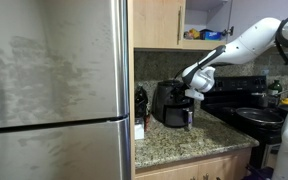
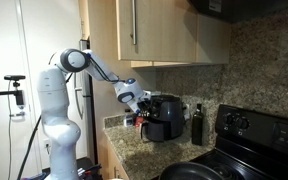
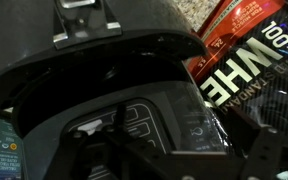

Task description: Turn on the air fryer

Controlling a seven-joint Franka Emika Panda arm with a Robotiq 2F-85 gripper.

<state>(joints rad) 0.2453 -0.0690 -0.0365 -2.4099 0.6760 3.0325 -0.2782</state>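
The air fryer (image 2: 164, 118) sits on the granite tabletop (image 2: 136, 148) under the cabinets. It is a squat, glossy black box that looks heavy and rigid enough to stay put under a light press. Its slick shell gives poor grip, so the place to touch is probably the flat control panel (image 3: 169, 125) on top, with one fingertip. The gripper (image 2: 140, 104) hangs at the fryer's 10 o'clock, close above it. I cannot tell how wide its jaws stand, and nothing seems held. A dark bottle (image 2: 196, 125) stands at 3 o'clock, and a red bag (image 3: 246, 55) lies at the panel's 1 o'clock.
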